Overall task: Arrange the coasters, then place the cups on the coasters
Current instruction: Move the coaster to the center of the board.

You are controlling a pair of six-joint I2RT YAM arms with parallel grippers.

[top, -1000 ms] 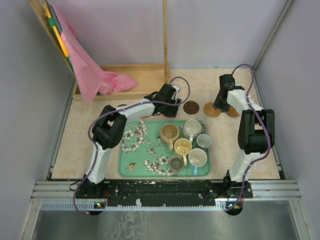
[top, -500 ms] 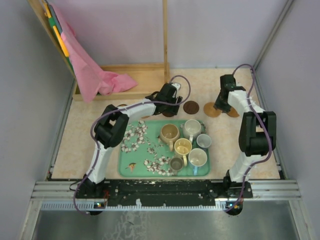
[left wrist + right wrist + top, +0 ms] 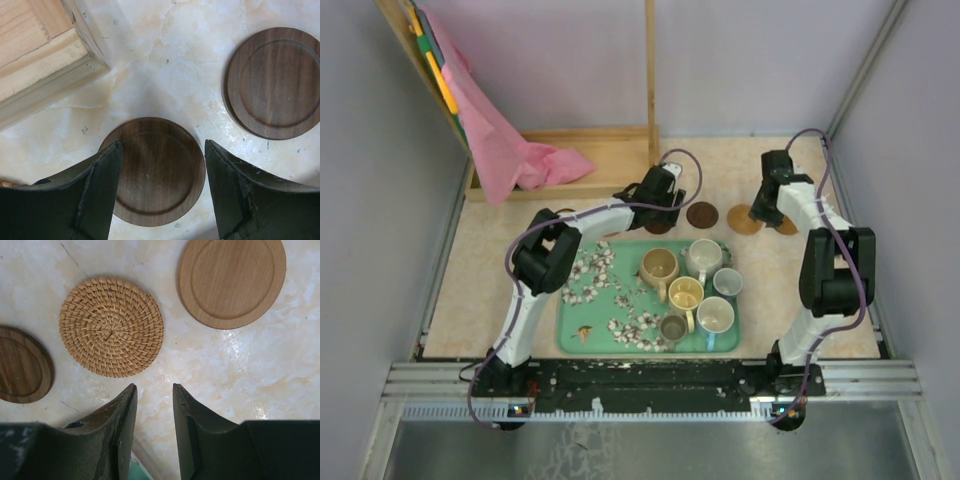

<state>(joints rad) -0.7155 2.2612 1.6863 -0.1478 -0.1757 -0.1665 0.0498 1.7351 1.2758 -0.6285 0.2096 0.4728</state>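
Observation:
My left gripper [image 3: 162,145] stands open, its fingers either side of a dark brown coaster [image 3: 155,170] that lies flat on the table. A second dark coaster [image 3: 275,82] [image 3: 702,214] lies to its right. My right gripper [image 3: 153,386] is open by a narrow gap over bare table, holding nothing. Ahead of it lie a woven coaster [image 3: 111,326] [image 3: 745,220], a light wood coaster [image 3: 231,282] and a dark one [image 3: 22,365]. The cups stand together on the tray: tan [image 3: 659,267], grey [image 3: 704,255], pale blue [image 3: 727,282], yellow [image 3: 685,293], white [image 3: 715,316] and a small dark one [image 3: 672,327].
The green floral tray [image 3: 590,320] fills the table's near middle. A wooden box [image 3: 600,150] [image 3: 40,60] with a pink cloth [image 3: 520,150] draped over it stands at the back left, its corner close to the left gripper. Walls enclose the table.
The left gripper has drifted slightly towards the back of the table; the right one has barely moved. The coasters and cups have not moved, and neither gripper's opening has visibly changed.

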